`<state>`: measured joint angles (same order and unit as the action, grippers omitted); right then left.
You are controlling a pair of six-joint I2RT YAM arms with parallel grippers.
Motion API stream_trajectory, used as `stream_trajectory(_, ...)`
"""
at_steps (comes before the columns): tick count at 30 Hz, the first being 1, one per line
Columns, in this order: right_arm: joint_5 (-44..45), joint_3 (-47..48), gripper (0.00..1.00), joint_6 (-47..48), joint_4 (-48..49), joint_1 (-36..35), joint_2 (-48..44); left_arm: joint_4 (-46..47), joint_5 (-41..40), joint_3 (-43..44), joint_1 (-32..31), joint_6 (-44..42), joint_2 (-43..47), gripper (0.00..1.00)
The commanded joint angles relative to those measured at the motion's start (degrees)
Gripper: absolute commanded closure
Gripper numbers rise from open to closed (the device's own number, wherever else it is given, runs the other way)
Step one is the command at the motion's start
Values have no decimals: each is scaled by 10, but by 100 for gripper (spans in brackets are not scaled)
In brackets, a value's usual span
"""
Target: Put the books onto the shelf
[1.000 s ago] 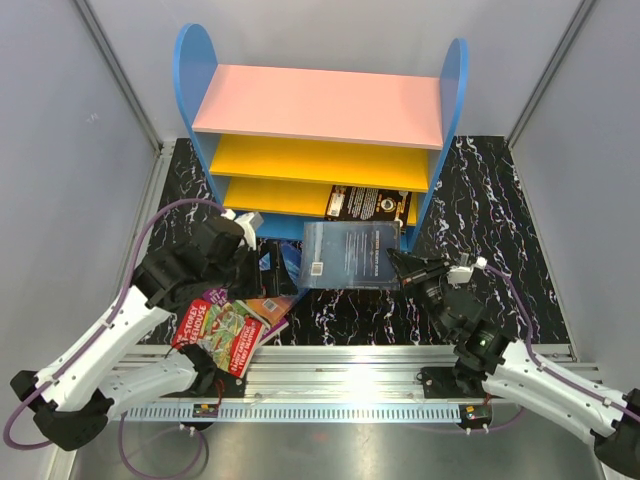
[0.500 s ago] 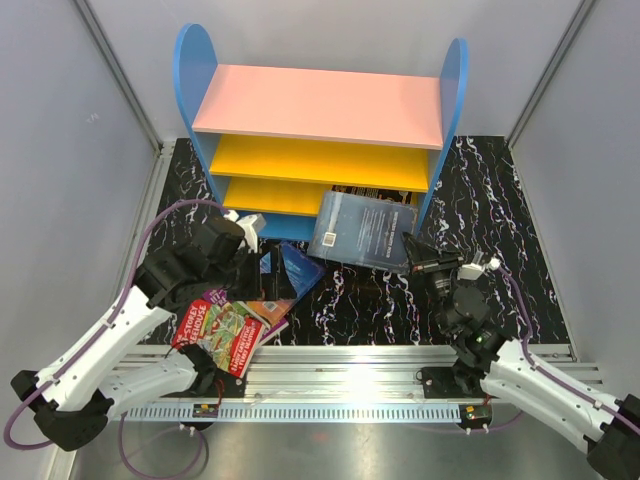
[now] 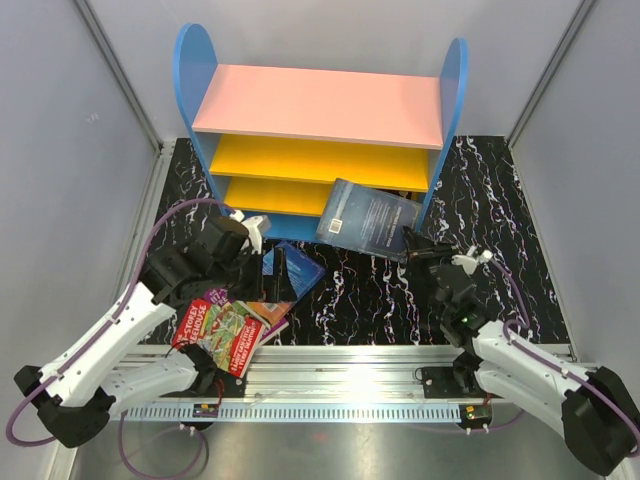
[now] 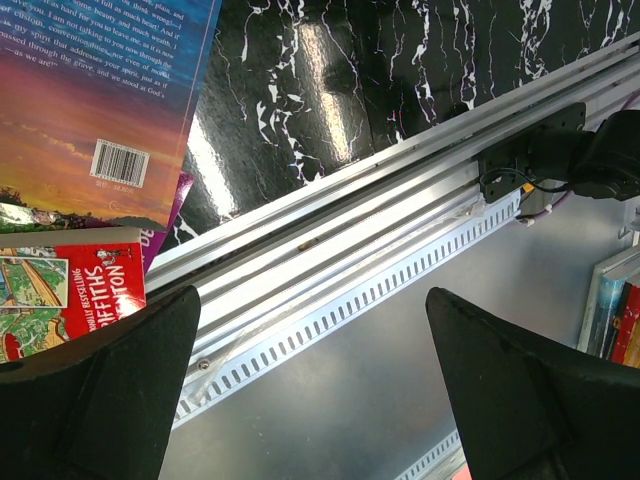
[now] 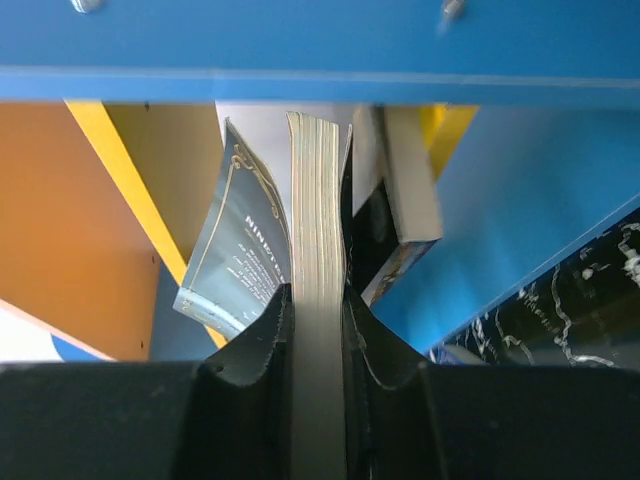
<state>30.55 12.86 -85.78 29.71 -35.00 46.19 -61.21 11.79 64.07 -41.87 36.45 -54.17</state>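
The right end effector [image 3: 415, 246] pinches the near right corner of the dark blue paperback [image 3: 366, 218]. The book tilts, its far edge pointing into the right of the middle bay of the blue-sided, pink-topped shelf [image 3: 316, 105]. The left end effector [image 4: 310, 330] hangs spread wide over the near-left heap of paperbacks [image 3: 228, 325] on the black, white-veined desk [image 3: 480, 200], with grey walls around.

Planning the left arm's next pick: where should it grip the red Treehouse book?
Likely the near edge of the red Treehouse book: it lies flat and juts over the aluminium rail, probably leaving room beneath. Bring the jaws in level from the near-right side.
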Motion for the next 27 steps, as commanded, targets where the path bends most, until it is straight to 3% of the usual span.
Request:
stream_trajectory(1, -78, 81, 100, -6, 91, 5, 27, 1, 13, 9, 5, -21, 0, 2)
stream_trajectory(4, -117, 99, 100, 15, 44, 4, 18, 4, 16, 4, 6, -22, 6, 2)
stream_trajectory(8, -66, 65, 100, -8, 52, 4, -15, 21, 26, -18, 6, -11, 13, 2)
stream_trajectory(12, -64, 73, 100, 0, -3, 4, -50, 25, 32, -22, 6, -9, 14, 2)
stream_trajectory(17, -95, 161, 100, 52, -194, 5, -38, 28, 31, -25, 6, -7, 14, 2)
stream_trajectory(19, -97, 180, 100, 56, -207, 5, -27, 30, 32, -25, 6, -3, 15, 2)
stream_trajectory(24, -52, 132, 100, 17, -110, 5, -25, 27, 33, -20, 6, -1, 14, 2)
stream_trajectory(27, -39, 127, 100, -3, -104, 5, -16, 25, 29, -20, 6, -1, 20, 2)
